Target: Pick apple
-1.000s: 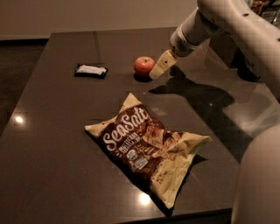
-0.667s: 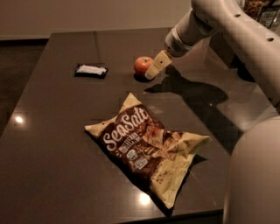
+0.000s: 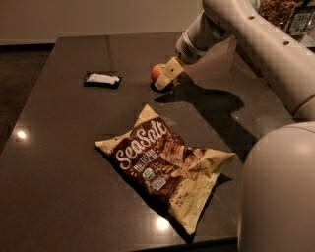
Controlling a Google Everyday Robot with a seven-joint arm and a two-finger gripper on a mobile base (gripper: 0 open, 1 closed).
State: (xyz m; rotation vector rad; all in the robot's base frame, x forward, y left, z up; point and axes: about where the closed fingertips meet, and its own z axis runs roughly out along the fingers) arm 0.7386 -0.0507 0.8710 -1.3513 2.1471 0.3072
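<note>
The small red-orange apple sits on the dark table at the far middle. My gripper has come down from the upper right on the pale arm and stands right against the apple's right side, covering part of it. The apple rests on the table top.
A large SeaSalt chip bag lies in the middle of the table, nearer than the apple. A small black and white packet lies to the apple's left. My pale body fills the lower right. Shelved goods show at the upper right.
The gripper has moved left and a little down, from beside the apple's right to overlapping it. The apple, bag and packet have not moved.
</note>
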